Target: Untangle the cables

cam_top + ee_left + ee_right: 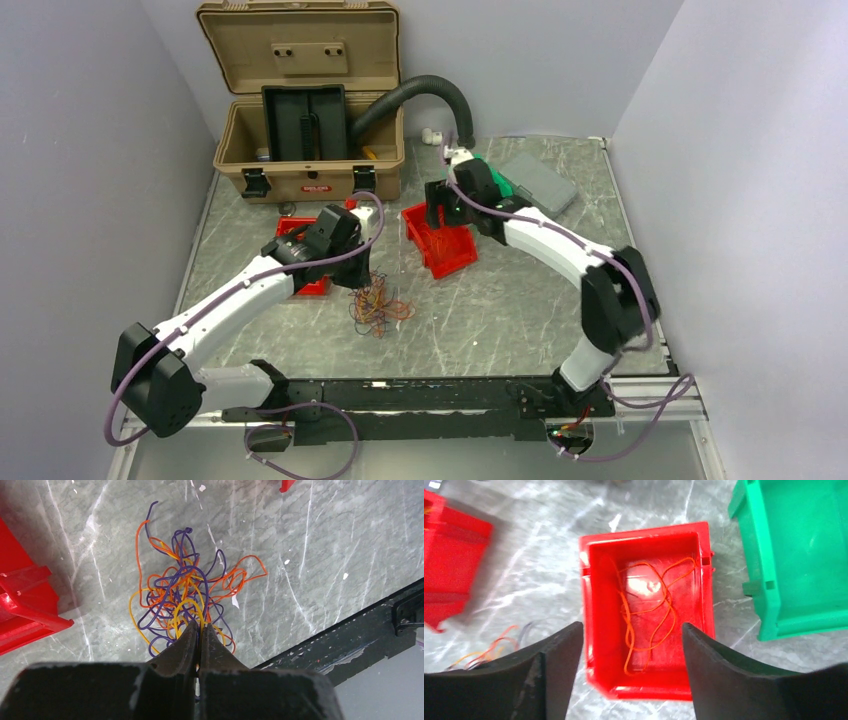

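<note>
A tangle of thin orange, yellow and purple cables (185,590) lies on the marble table; it also shows in the top view (378,308). My left gripper (200,626) hangs over the tangle, shut on a yellow cable that runs up between its fingers. My right gripper (631,630) is open and empty above a red bin (598,620). An orange cable (649,615) lies loose inside that bin. The edge of the tangle (489,650) shows at the lower left of the right wrist view.
A second red bin (312,285) sits under my left arm. A green bin (804,555) stands right of the red bin. An open tan case (300,100) with a black hose (420,90) stands at the back. A black rail (400,395) runs along the near edge.
</note>
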